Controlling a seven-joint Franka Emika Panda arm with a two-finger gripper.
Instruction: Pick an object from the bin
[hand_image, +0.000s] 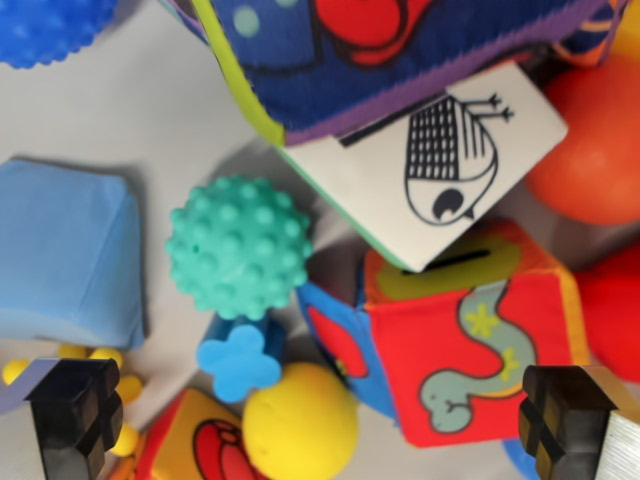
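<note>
Just below, tool (318, 420) wide over yellow ball (300, 420).

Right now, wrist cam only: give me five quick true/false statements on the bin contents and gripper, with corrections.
1. The gripper is open, with nothing between its fingers. True.
2. The bumpy teal ball lies on the wrist view's right of the red snake cube. False: it lies on the cube's left.
3. A yellow ball sits below the teal ball in the picture. True.
4. The bird drawing is on a red panel. False: the panel is white.
5. The light blue block touches the snake cube. False: they are apart, with the teal ball between them.
</note>
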